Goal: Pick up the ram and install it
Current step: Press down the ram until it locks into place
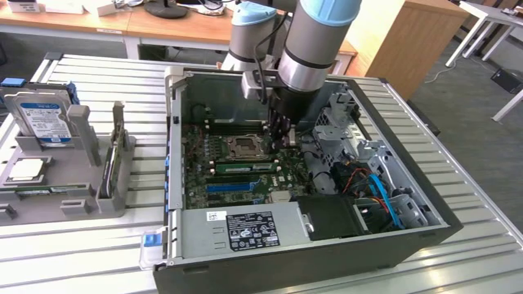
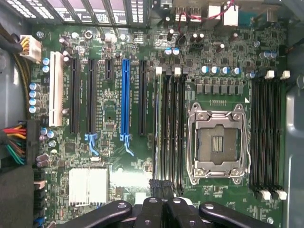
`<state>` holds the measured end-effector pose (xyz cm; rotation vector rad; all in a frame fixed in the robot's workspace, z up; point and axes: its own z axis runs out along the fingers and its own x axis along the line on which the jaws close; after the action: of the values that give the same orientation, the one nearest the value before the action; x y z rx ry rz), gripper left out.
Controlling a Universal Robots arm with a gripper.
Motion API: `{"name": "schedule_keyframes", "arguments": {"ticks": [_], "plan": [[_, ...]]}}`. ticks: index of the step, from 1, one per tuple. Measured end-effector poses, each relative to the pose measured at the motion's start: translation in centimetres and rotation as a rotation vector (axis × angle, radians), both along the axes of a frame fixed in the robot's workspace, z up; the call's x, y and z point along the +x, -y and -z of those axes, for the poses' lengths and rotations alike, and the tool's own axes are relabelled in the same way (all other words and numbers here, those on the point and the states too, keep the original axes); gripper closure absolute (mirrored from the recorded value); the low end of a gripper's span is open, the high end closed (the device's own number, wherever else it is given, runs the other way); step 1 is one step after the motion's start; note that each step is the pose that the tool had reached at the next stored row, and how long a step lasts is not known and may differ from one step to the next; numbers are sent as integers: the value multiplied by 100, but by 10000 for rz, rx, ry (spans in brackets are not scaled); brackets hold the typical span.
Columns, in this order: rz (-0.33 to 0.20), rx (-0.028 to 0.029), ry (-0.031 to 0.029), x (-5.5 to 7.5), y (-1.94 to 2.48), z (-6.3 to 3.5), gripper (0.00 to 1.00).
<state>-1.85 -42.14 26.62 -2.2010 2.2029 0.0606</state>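
The ram (image 1: 244,166) is a long green stick lying along a slot just in front of the processor socket (image 1: 244,146) on the motherboard inside the open case. In the wrist view its thin top edge (image 2: 156,123) runs along the slot furthest from the socket (image 2: 218,142). My gripper (image 1: 283,138) reaches down into the case by the stick's end on the exterior view's right. Its black fingertips (image 2: 161,186) are pressed together over the ends of the memory slots, with nothing between them. Whether they touch the stick I cannot tell.
A grey holder (image 1: 57,177) left of the case carries a blue-labelled hard drive (image 1: 41,119) and a square silver processor chip (image 1: 24,168). Drive cages and cables (image 1: 368,177) crowd the case's right side, and the power supply (image 1: 253,226) fills its front. Empty memory slots (image 2: 268,133) lie beyond the socket.
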Motion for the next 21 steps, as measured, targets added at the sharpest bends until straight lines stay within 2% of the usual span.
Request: {"name": "schedule_keyframes", "arguments": {"ticks": [13, 21], "plan": [[0, 0, 0, 129, 0, 1, 89], [1, 1, 0, 134, -1, 2, 89]]}}
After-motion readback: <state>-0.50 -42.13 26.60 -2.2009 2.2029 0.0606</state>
